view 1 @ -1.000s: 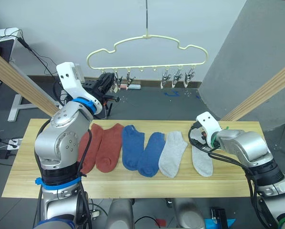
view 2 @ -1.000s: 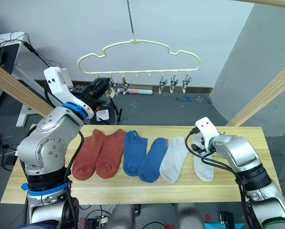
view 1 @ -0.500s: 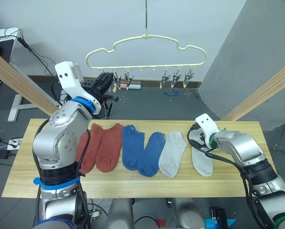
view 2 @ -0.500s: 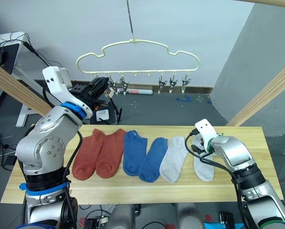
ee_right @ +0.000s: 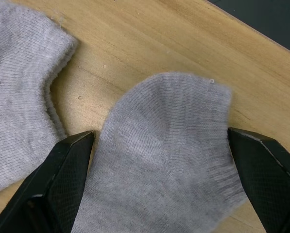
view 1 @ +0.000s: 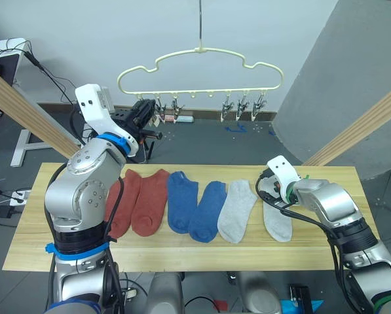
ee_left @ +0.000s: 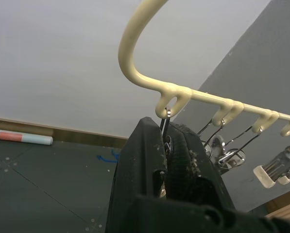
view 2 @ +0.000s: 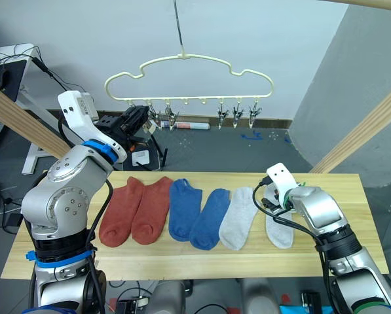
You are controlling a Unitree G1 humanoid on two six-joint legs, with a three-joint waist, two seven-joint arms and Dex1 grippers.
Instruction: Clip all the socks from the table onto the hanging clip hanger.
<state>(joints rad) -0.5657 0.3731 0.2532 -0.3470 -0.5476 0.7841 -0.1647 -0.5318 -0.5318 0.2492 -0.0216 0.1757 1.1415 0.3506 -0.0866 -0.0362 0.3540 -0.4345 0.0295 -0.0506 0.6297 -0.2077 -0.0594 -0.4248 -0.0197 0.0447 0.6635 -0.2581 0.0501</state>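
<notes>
Right gripper [ee_right: 157, 184] is spread wide over the far-right light grey knit sock [ee_right: 159, 160] on the yellowish plank table [ee_right: 149, 43]. I'd pinch just the cuff. Left gripper [ee_left: 165, 145] is clamped on the pale yellow cloud-shaped hanger's [view 1: 202, 65] end silver clip [ee_left: 165, 127].

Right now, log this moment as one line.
left gripper: shut on hanger clip | right gripper: open, straddling grey sock | six socks on table

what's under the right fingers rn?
The rightmost grey sock lies flat on the table, between the right gripper's open fingers, which straddle its cuff end. The other grey sock lies beside it. The sock's toe end is out of frame.
</notes>
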